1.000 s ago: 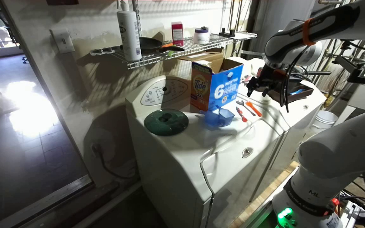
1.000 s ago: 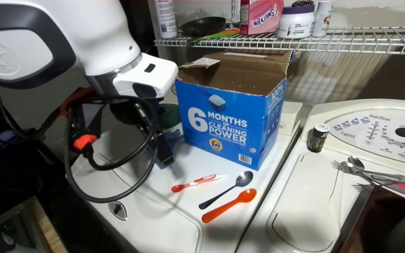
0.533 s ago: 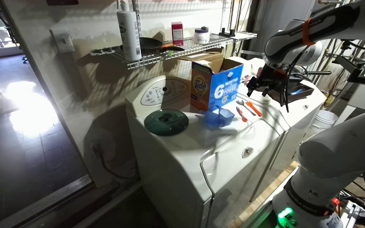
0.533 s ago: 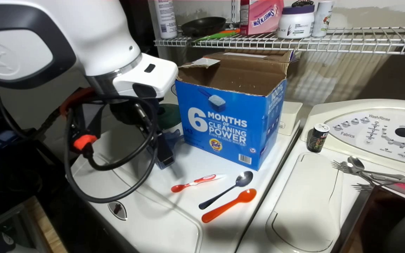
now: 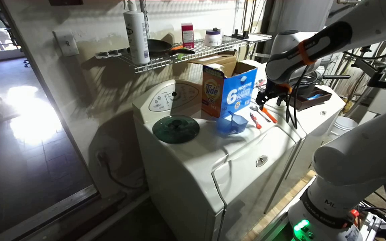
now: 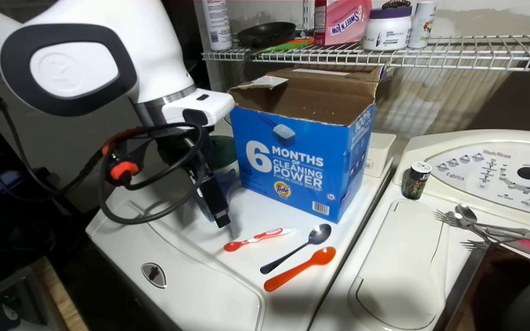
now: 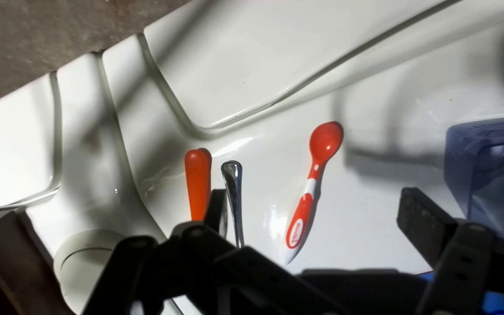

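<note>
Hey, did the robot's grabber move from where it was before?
Yes. In an exterior view, the gripper has come down, judged against the Tide box, which stayed put.

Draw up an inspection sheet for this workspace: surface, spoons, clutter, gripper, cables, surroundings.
Surface: white appliance top, glossy, partly shadowed.
Nearest items: red-and-white spoon, metal spoon and orange spoon, lying side by side without touching.
Clutter: open-topped Tide box, blue scoop, round green lid, small black can.
Gripper: open above the surface, nothing held.
Cables: black cable looping beside the gripper.
Surroundings: wire shelf on the wall, holding a frying pan, a pump bottle and a pink box.
</note>
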